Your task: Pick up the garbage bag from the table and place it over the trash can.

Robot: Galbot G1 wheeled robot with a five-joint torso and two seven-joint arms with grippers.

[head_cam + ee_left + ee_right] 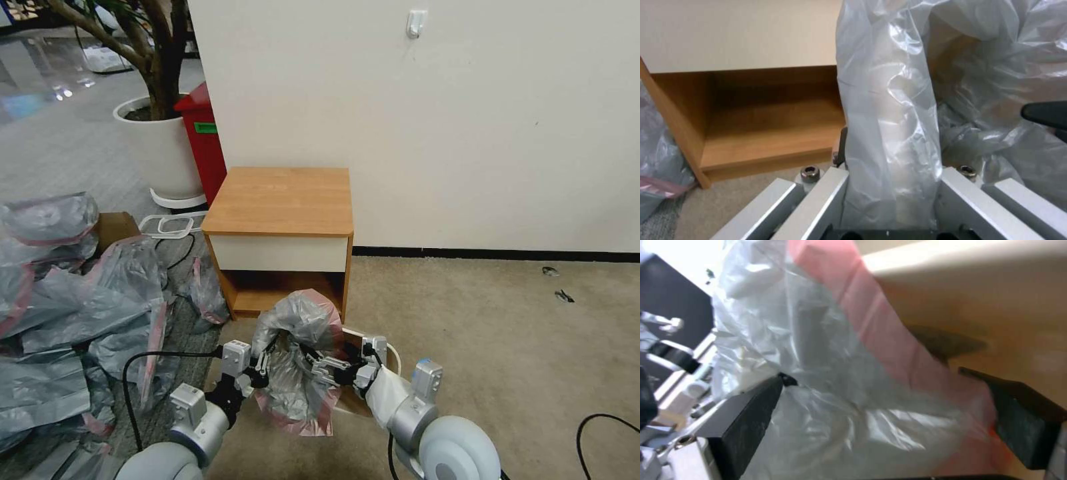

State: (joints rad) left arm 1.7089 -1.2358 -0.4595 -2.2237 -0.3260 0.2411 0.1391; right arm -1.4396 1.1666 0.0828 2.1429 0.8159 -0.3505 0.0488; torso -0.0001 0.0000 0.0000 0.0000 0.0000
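Bag [297,360] is off the bench [280,199] and hangs low in front of it, over the can [393,353], which is mostly hidden behind and under the film.

Left gripper [261,373]: its wrist view has film running straight down between the metal fingers [826,196], so I'd call it clamped on the bag's left side.

Right gripper [327,365]: black fingers [746,420] stand wide apart with film and the pink band [889,340] bunched between them. Looks spread inside the mouth, not pinching; not certain.

Key relation: the bag mouth spans fingers to fingers, long axis roughly left-right across the robot. The can's visible rim sits just beyond the right fingers, toward the robot's right. Right arm is the nearer one to that rim. Pink band droops below both sets of fingers.

My read: next move needs the mouth stretched wider than the rim, then lowered. Risk is thin film slipping off the right fingers.
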